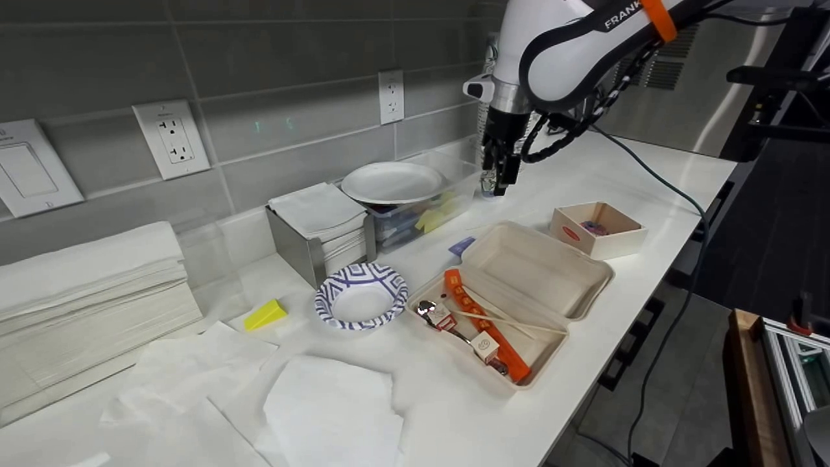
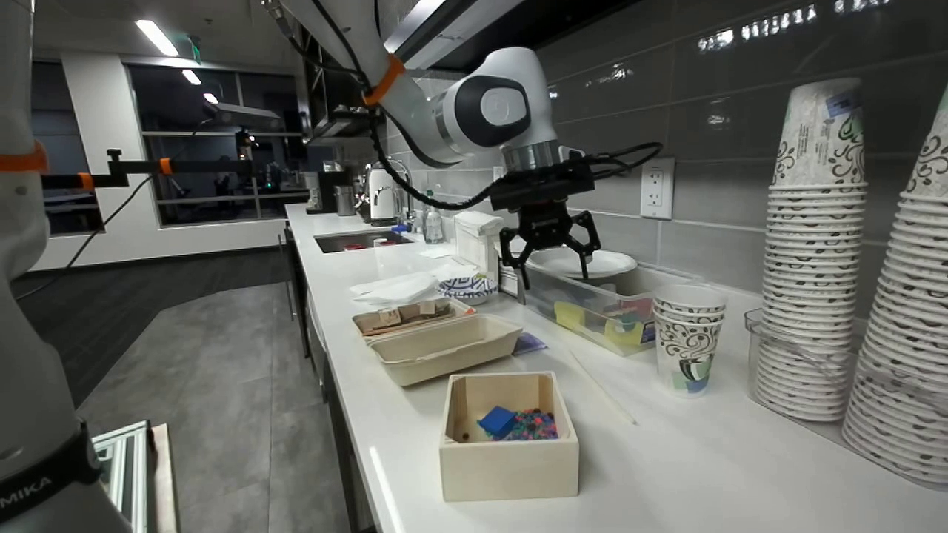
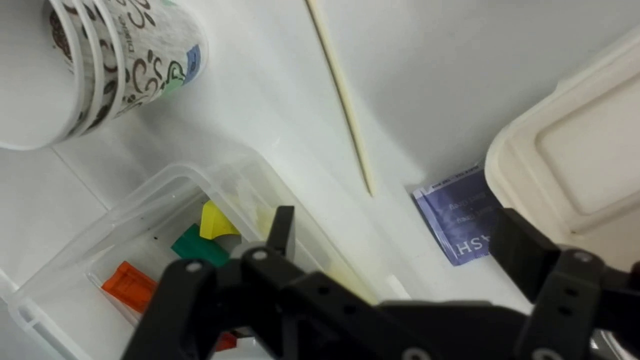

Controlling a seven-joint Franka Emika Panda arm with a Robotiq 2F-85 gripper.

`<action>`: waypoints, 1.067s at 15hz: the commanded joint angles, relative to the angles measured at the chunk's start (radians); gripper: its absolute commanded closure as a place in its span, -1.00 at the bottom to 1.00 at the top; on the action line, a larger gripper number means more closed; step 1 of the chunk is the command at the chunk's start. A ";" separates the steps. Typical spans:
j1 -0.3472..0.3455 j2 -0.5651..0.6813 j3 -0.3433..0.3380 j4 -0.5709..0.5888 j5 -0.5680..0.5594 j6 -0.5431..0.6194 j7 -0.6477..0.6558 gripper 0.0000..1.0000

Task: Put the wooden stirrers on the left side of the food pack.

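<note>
The food pack is an open tan clamshell [image 1: 537, 264], also in the other views [image 2: 444, 354] [image 3: 592, 150]. Its base holds an orange printed strip [image 1: 467, 301], a spoon with small wrapped items, and thin wooden stirrers [image 1: 512, 322] lying crosswise. Another wooden stirrer [image 2: 603, 389] lies on the counter between the pack and the paper cups; it also shows in the wrist view [image 3: 345, 95]. My gripper [image 3: 397, 225] is open and empty. It hangs above the counter near the clear bin, also in both exterior views [image 1: 499, 175] [image 2: 555, 277], apart from the stirrers.
A clear bin [image 2: 585, 318] with a white plate on top stands by the wall. Paper cups [image 2: 689, 340] stand beside it. A wooden box [image 2: 511, 470] with beads, a purple tea packet [image 3: 457, 215], a patterned bowl [image 1: 361, 305] and a napkin holder [image 1: 298, 250] surround the pack.
</note>
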 commanded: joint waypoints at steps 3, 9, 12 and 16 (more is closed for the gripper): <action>-0.043 0.092 0.004 0.081 0.013 -0.040 -0.070 -1.00; -0.069 0.148 0.005 0.099 0.006 -0.028 -0.087 -1.00; -0.081 0.154 0.004 0.093 0.015 -0.021 -0.079 -1.00; -0.113 0.167 0.017 0.095 0.056 -0.032 -0.119 -0.95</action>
